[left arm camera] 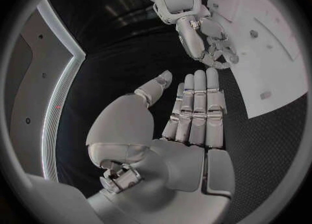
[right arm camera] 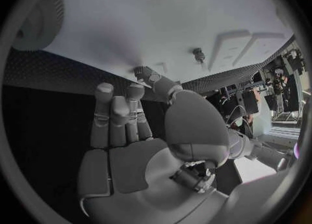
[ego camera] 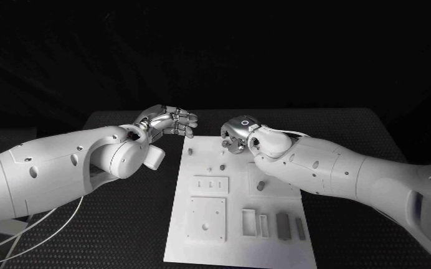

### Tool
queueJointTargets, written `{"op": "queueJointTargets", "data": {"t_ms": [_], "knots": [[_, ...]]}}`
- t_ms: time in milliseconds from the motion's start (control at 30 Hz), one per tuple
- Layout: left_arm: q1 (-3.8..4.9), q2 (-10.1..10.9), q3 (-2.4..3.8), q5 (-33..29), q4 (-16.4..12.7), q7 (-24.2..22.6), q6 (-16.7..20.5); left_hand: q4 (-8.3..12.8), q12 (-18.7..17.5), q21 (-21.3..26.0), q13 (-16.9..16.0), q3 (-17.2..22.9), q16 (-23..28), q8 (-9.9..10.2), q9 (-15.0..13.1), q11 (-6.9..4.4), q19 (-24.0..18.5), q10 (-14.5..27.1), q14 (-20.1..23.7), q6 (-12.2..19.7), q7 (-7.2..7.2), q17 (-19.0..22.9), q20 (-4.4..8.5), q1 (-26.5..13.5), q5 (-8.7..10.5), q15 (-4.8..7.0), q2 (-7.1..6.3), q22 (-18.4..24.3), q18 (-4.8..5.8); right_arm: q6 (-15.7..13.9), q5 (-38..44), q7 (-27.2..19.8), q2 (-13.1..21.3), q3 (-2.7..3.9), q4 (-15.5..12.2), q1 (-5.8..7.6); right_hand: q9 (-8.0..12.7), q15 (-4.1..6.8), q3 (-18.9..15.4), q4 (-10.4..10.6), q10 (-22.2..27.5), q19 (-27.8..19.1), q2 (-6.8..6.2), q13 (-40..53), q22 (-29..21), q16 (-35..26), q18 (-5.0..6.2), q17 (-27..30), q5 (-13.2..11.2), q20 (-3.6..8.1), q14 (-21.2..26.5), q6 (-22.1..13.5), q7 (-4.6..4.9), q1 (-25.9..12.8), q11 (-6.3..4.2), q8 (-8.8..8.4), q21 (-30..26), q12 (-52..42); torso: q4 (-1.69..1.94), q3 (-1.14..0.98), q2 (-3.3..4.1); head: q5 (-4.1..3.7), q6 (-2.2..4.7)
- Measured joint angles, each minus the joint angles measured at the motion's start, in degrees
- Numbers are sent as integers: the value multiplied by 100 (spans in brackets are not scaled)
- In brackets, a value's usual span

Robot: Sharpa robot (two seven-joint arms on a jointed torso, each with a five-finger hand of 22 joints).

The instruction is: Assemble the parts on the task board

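Task board: the white task board (ego camera: 235, 244) lies in the middle of the black tabletop (ego camera: 359, 132), long side running away from the robot, its far end near the two hands.
Board features: raised white blocks sit on its near half, a square plate with a hole (ego camera: 207, 218), a smaller block with three slots (ego camera: 210, 184) beyond it, and narrow upright frames (ego camera: 249, 222) to their right.
Parts: two grey bars (ego camera: 283, 226) lie side by side at the near right of the board; a small grey peg (ego camera: 261, 186) stands near the middle right; tiny dark pieces (ego camera: 223, 167) sit farther up the board.
Right hand: the right hand (ego camera: 237, 134) hangs over the middle of the board's far edge, palm down. In the right wrist view its fingers (right arm camera: 116, 115) are bent and close together, thumb (right arm camera: 156, 81) reaching toward the board, nothing in its grasp; a small peg (right arm camera: 198, 54) stands on the board just beyond it.
Left hand: the left hand (ego camera: 169, 121) is above the tabletop just off the far left corner of the board. In the left wrist view its fingers (left arm camera: 198, 104) lie straight and pressed side by side, thumb apart, holding nothing.
Hands together: fingertips of the two hands are near one another but apart.
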State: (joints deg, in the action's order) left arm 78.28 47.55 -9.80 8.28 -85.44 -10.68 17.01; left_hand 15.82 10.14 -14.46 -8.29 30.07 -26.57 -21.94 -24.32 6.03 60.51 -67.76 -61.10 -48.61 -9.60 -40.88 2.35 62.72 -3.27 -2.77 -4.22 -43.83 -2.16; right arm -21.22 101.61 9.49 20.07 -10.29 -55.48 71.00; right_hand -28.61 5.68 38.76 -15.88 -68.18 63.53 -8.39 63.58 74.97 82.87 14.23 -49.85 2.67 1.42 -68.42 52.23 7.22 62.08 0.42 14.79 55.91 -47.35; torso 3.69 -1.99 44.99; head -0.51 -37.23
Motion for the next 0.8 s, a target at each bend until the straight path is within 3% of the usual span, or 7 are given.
{"op": "queueJointTargets", "data": {"t_ms": [267,400,800], "knots": [[0,16,0,1,8,1,0,0,0,0,0,0,0,0,0,0,0,0,0,0,0,-3,0,0,0,0,0,1,0,-56,-41,-3,110,0,-124,2,0,-1,15,15,0,-8,0,7,0,0,0,0,0,-9,0,-1,0,0,0,0,0,0,1,-2,0,-1,1],[1,23,0,2,17,1,2,0,0,0,0,0,0,0,0,0,0,0,0,0,0,-5,0,0,0,0,0,1,0,-127,-109,-8,346,6,-435,37,5,-22,15,15,0,-8,0,16,0,0,0,0,0,-9,-22,-1,-1,0,0,0,0,0,0,-2,-1,-10,6],[49,85,0,3,62,-12,3,0,0,0,-7,0,22,0,-1,21,0,-21,-37,0,0,-22,0,0,0,-2,0,-5,1,-178,-557,-46,1351,245,-1486,477,4,-22,13,160,-1,-8,-200,54,0,22,0,26,0,-11,-22,0,-4,-61,-1,0,0,0,-46,0,-12,8,76]]}}
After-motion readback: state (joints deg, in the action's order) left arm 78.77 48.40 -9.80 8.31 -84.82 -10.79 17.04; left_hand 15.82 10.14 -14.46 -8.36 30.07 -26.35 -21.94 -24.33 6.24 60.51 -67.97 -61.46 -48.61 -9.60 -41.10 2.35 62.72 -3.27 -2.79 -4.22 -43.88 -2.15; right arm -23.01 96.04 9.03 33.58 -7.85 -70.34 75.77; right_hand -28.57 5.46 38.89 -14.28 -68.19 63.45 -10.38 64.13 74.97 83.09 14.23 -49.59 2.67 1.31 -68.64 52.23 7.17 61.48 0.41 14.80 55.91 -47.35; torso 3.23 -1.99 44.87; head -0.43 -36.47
